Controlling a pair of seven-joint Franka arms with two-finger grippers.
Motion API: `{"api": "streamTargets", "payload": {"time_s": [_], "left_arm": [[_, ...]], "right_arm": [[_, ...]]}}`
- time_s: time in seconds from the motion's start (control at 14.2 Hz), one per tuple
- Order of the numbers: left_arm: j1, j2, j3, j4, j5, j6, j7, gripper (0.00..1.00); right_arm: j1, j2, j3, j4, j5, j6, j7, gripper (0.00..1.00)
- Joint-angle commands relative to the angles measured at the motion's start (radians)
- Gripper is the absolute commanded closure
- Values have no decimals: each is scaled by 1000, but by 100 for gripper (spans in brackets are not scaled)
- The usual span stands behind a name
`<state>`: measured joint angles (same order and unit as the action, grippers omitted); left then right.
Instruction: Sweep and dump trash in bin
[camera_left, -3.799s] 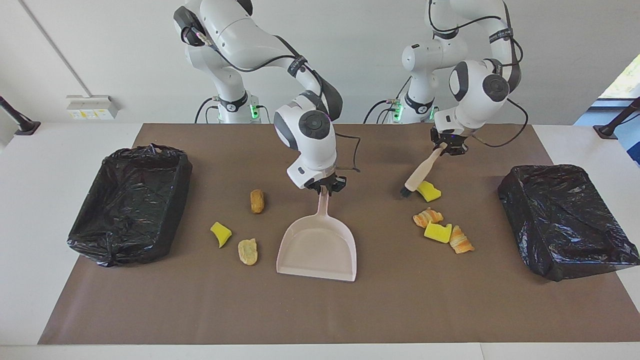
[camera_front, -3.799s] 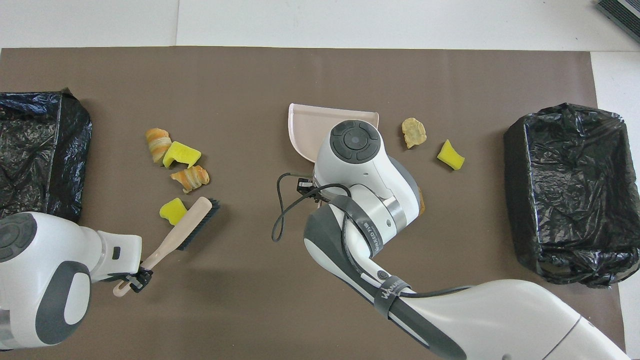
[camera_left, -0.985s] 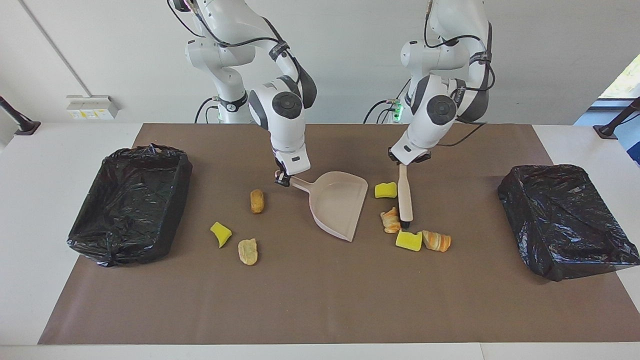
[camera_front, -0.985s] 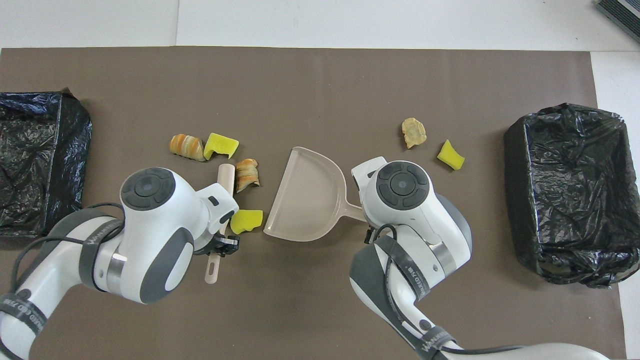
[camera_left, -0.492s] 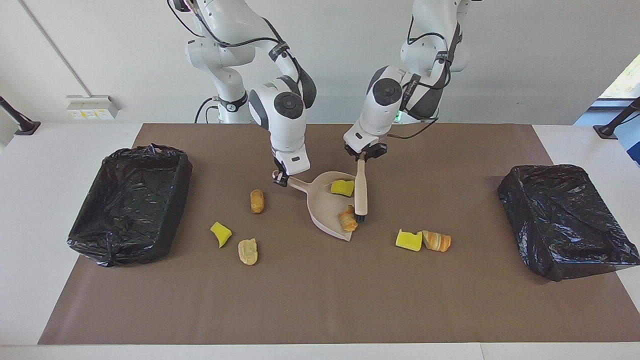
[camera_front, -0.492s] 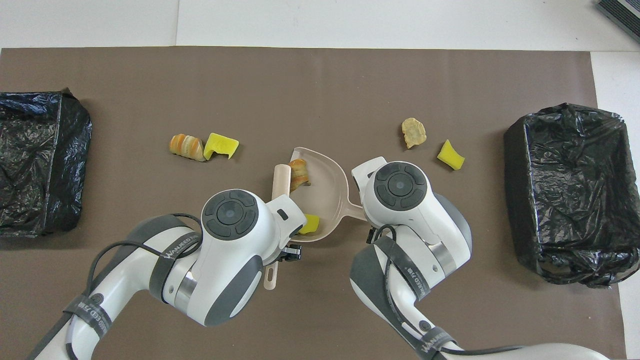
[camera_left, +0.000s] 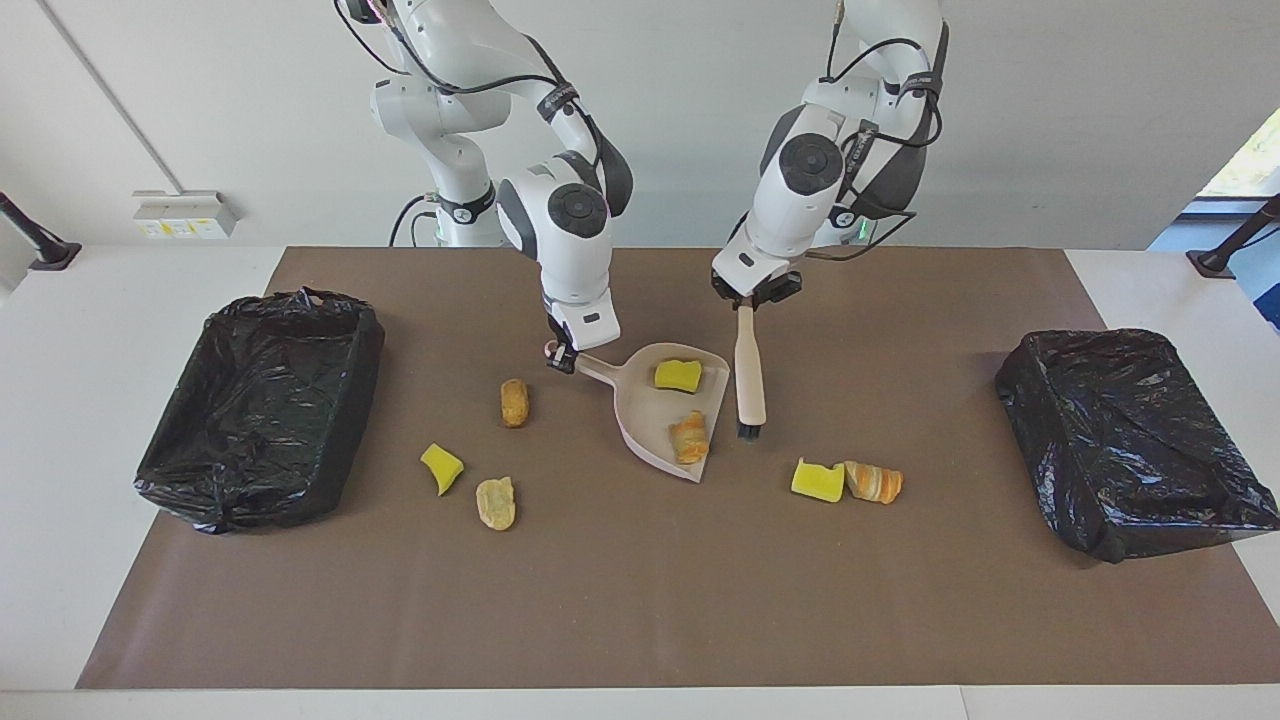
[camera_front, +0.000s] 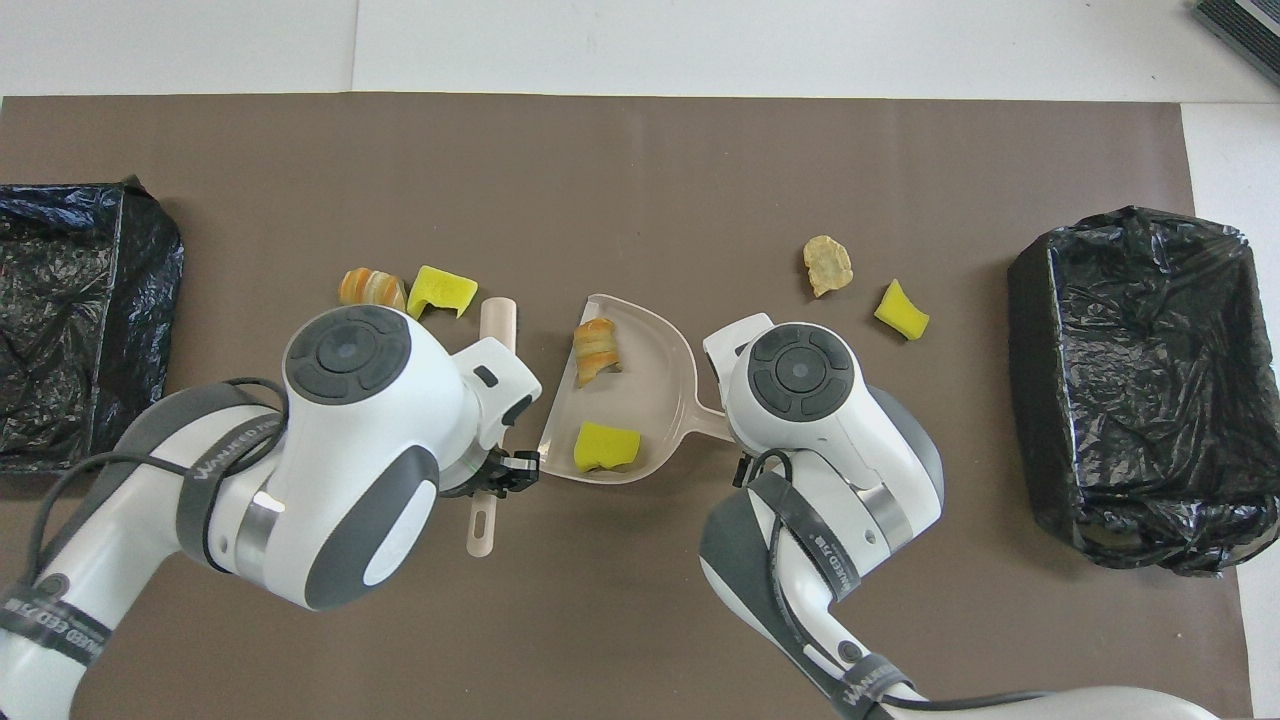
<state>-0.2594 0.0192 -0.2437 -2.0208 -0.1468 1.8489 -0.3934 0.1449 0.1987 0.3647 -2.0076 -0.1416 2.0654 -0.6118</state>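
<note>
The trash, a yellow sponge chunk (camera_left: 678, 375) and a striped croissant piece (camera_left: 690, 437), lies in the pale pink plastic dustpan (camera_left: 650, 420) mid-frame. The right gripper (camera_left: 560, 357) is clamped on its handle, and the left gripper (camera_left: 752, 297) is clamped on the wooden brush (camera_left: 749, 375). Tilting the dustpan might roll the croissant out over its lip.

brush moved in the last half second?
Yes. The left gripper has drawn the brush back off the dustpan, toward the left arm's end; its bristles now sit beside the pan's open edge.

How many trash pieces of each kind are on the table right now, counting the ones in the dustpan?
Yellow sponge chunks: 3
Orange-and-white striped pieces: 2
Tan bread-like lumps: 2
Total: 7, with 2 in the dustpan
</note>
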Motion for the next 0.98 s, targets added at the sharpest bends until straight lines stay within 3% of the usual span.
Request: {"api": "streamTargets", "payload": {"time_s": [0.0,0.21,0.56,0.91], "left_arm": [[-9,5,148,-3,39,47,138,100],[-3,63,251,31,153,121,290,100],[-3,269,452,223,156,153,652,100],[-46,281,451,148,159,194,694,100]], "right_arm": [[-7,10,8,18,-24,-24,24,100],[-7,10,8,18,-26,-27,27,100],[-7,10,8,18,-26,-24,30,100],[-7,10,10,18,-26,-21,44,100]]}}
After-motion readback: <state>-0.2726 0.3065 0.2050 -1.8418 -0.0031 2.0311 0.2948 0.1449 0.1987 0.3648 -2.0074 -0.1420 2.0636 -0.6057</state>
